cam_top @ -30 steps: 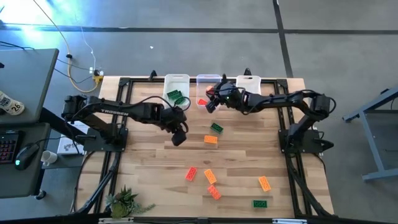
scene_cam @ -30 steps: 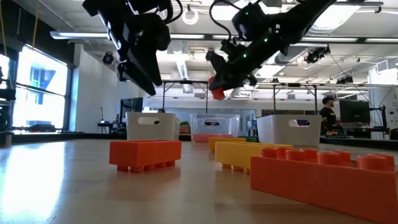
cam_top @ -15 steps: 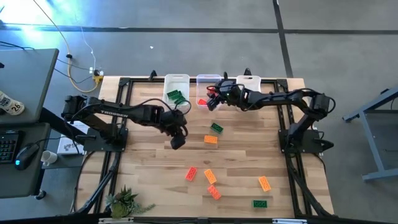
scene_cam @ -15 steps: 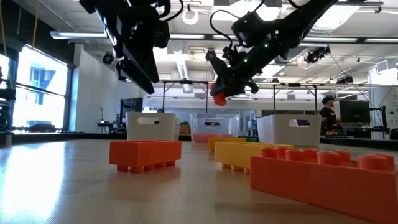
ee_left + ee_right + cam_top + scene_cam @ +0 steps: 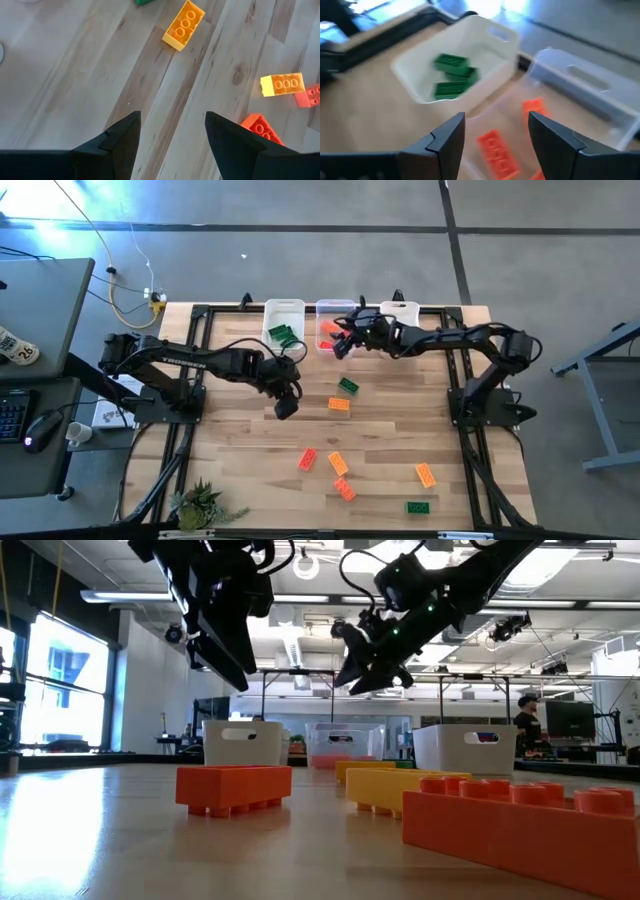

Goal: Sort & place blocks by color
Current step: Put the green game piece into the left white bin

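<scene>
Found the sort partly done. Counted about three green studded plastic bricks [image 5: 452,76] already lying in the left white rectangular bin [image 5: 284,307], and at least two red studded bricks [image 5: 497,149] resting in the clear plastic middle bin [image 5: 333,305]. Could not make out any brick in the right white bin [image 5: 399,308] from above, so judged the orange sorting not yet begun. Saw the right gripper [image 5: 341,344] hanging just above the near end of the clear bin, its fingers spread wide and nothing between them; judged a red brick to have just been delivered there. Saw the left gripper [image 5: 286,407] raised over bare wood near the table's middle, likewise spread apart and empty-handed, close to a loose orange brick [image 5: 184,25]. Counted seven bricks left on the wooden table [image 5: 230,470]: a green one [image 5: 347,386] and the orange one side by side just in front of the bins, a red one [image 5: 308,459], another orange one [image 5: 338,464] and a red-orange one [image 5: 344,489] clustered nearer the front edge, then one more orange [image 5: 426,475] and one more green [image 5: 417,507] toward the front right. Judged roughly half the work remaining, with every orange brick outstanding.
</scene>
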